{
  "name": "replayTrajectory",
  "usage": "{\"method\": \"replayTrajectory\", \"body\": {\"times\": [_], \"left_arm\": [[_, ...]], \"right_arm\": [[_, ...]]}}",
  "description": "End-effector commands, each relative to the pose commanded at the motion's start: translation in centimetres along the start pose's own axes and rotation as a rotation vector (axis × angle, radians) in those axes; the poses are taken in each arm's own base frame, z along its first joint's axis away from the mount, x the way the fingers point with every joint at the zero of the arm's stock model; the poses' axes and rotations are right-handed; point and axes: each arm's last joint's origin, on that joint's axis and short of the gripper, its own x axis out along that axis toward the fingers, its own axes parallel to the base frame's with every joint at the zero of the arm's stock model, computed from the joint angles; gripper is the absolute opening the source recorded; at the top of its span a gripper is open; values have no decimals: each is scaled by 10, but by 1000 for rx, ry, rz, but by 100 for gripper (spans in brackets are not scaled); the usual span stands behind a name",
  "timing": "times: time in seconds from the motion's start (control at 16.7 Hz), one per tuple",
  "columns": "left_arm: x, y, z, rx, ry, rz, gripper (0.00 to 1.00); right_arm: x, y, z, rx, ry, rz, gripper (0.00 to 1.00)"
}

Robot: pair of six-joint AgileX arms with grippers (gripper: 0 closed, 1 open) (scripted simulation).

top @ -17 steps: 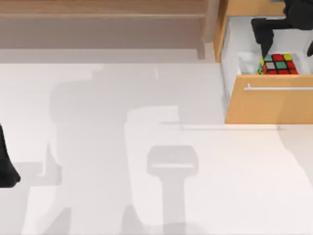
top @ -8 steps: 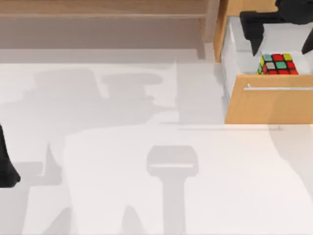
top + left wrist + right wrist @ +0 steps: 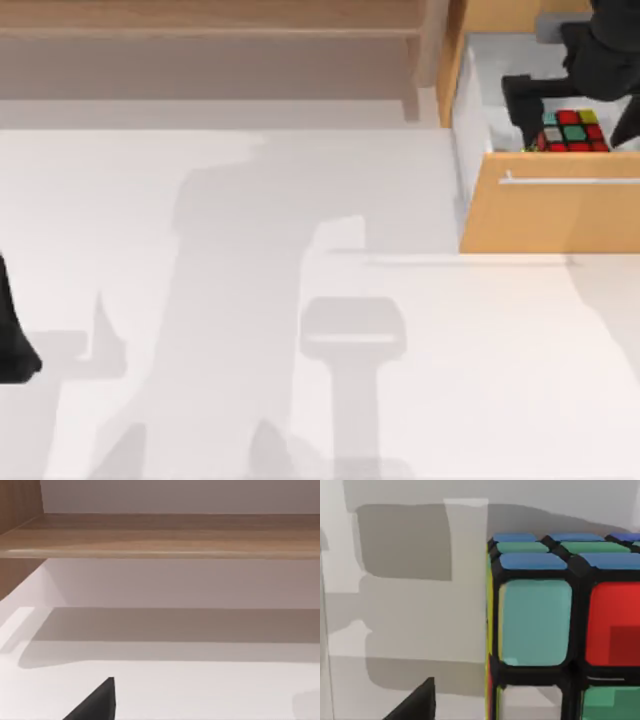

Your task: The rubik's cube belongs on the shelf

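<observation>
A pale table (image 3: pixel 300 350) carries the shelf (image 3: pixel 200 20) at the back and an open drawer (image 3: pixel 550 210) holding the rubik's cube (image 3: pixel 572 131). The right gripper (image 3: pixel 575 100) hangs spread around the cube, ungrasped; next it should close and lift. The left gripper (image 3: pixel 12 345) idles at the left edge.

The worktop (image 3: pixel 300 300) is plain white and carries soft grey shadows. An orange-wood drawer cabinet (image 3: pixel 545 215) with a silver handle (image 3: pixel 570 181) stands at its right side, its white-lined drawer open.
</observation>
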Motion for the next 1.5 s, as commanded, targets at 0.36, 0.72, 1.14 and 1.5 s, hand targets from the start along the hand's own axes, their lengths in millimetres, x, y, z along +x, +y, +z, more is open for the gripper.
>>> {"method": "replayTrajectory", "body": {"times": [0.36,0.72,1.14,1.5], "left_arm": [[0,0,0,0,0,0,100],[0,0,0,0,0,0,100],[0,0,0,0,0,0,100],[0,0,0,0,0,0,100]], "right_arm": [[9,0,4,-2,-8,2,100],[9,0,4,-2,-8,2,55],[9,0,4,-2,-8,2,2],[9,0,4,-2,-8,2,0]]}}
